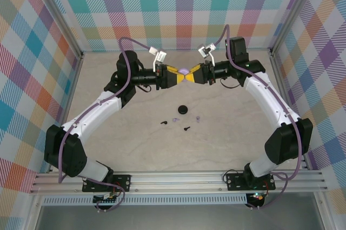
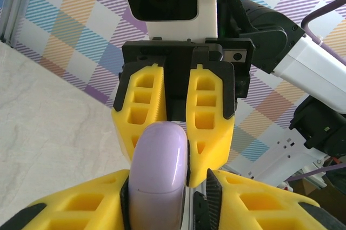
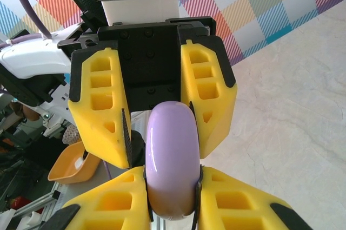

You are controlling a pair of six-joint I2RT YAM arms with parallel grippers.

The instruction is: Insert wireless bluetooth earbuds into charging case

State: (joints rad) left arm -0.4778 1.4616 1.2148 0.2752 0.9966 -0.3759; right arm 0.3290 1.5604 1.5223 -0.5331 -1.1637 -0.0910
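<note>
Top external view: nearest the arm bases, four tiny earbuds (image 1: 186, 128) lie scattered on the table (image 1: 135, 149), with a black round case (image 1: 183, 110) just behind them. Farther back, up in the air, the right gripper (image 1: 193, 74) clamps a lilac case (image 1: 185, 72). The left gripper (image 1: 177, 76) flanks the same case, jaws narrow; whether they grip it I cannot tell.

No readable writing, numbers or brand marks.
The glossy pale lilac round case (image 3: 172, 159) shows a plain, unmarked shell; the small dark circuit board on the near rail (image 1: 106, 198) may carry print, but it is too tiny to read.
</note>
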